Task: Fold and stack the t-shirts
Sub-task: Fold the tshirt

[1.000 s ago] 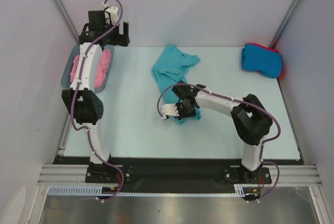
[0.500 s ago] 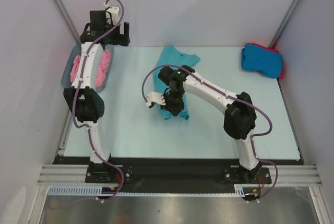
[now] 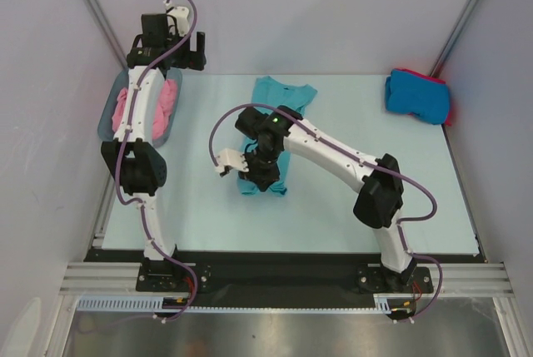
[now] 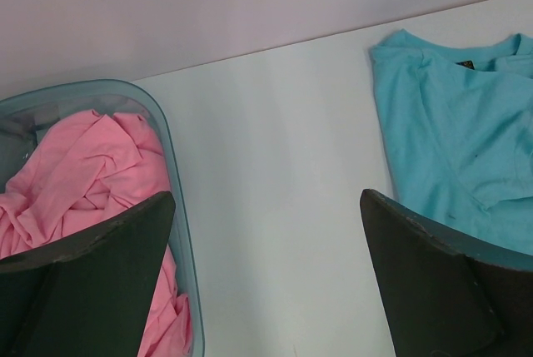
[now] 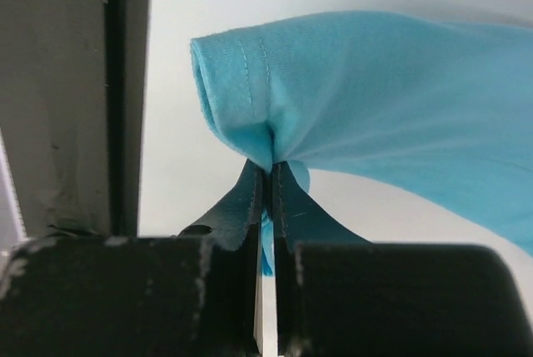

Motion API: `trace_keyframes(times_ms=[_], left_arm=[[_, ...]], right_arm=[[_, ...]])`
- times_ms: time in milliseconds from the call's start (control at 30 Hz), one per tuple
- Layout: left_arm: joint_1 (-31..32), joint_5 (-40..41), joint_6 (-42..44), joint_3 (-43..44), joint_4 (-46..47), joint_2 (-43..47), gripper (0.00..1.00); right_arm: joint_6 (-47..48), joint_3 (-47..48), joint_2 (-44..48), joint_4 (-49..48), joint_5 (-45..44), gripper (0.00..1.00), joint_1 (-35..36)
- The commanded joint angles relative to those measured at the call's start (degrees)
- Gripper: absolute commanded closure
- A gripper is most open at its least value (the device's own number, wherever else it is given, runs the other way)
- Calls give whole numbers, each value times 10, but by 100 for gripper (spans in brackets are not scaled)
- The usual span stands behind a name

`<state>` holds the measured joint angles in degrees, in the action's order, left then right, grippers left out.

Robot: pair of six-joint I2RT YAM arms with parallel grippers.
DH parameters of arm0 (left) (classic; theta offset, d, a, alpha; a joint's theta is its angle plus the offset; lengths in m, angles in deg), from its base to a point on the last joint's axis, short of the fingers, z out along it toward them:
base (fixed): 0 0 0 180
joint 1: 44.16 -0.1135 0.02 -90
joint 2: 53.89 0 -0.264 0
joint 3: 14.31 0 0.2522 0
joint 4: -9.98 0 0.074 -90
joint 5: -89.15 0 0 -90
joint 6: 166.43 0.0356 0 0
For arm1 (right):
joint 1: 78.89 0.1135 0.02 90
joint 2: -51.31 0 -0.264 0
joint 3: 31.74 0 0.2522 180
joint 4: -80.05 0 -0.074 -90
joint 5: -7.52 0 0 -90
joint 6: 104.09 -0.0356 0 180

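About half the job looks done. At the far right corner of the pale counter (image 3: pixel 350 207), a bright blue cloth t-shirt (image 3: pixel 416 95) lies folded on top of a red cloth t-shirt (image 3: pixel 447 116), of which only an edge shows. The teal cloth t-shirt (image 3: pixel 287 91) is mid-fold near the counter's middle, with its collar end lying flat toward the back. The right claw (image 3: pixel 260 176) is clenched on its near edge and holds that edge lifted. The pink cloth t-shirt (image 3: pixel 166 103) sits crumpled in the oval grey-blue plastic tub (image 3: pixel 107 124) at the left, so it is yet to be laid out, folded and stacked. The left claw (image 3: pixel 193 56) hangs released above the tub's far end, with nothing between its fingers. The overhead view alone shows the blue-on-red stack, but the arm hides the grip there. The right wrist view shows it plainly: the right claw (image 5: pixel 268 178) pinches a doubled, stitched hem of the teal cloth t-shirt (image 5: pixel 375 99). From the left wrist, the left claw (image 4: pixel 266 199) frames bare counter between the grey-blue plastic tub (image 4: pixel 158 103), holding the rumpled pink cloth t-shirt (image 4: pixel 83 166), and the teal cloth t-shirt (image 4: pixel 450 116), whose neckline is visible.
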<state>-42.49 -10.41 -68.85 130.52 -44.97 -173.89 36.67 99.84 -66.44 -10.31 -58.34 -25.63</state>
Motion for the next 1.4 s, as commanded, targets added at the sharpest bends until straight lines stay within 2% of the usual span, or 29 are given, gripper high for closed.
trace_keyframes(times_ms=[0, 133, 300, 467, 700, 1033, 1367], left_arm=[[-5, -5, 2, 28, 17, 9, 0], [-6, -5, -3, 37, 19, 6, 0], [-6, -6, -9, 45, 26, 5, 0], [-6, -1, -7, 40, 26, 9, 0], [-6, 5, -1, 33, 27, 16, 0], [-6, 6, -3, 17, 28, 21, 0], [-6, 0, -8, 8, 26, 28, 0]], right_arm=[[-43, -14, 32, 106, 32, 100, 27], [-58, -29, 52, 100, 38, 100, 50], [-70, 15, 60, 109, 57, 100, 62], [-66, 17, 68, 109, 57, 100, 66], [-58, 33, 40, 109, 64, 100, 10], [-14, 29, 2, 45, -58, 100, -39], [34, 36, -45, 6, -117, 100, -53]])
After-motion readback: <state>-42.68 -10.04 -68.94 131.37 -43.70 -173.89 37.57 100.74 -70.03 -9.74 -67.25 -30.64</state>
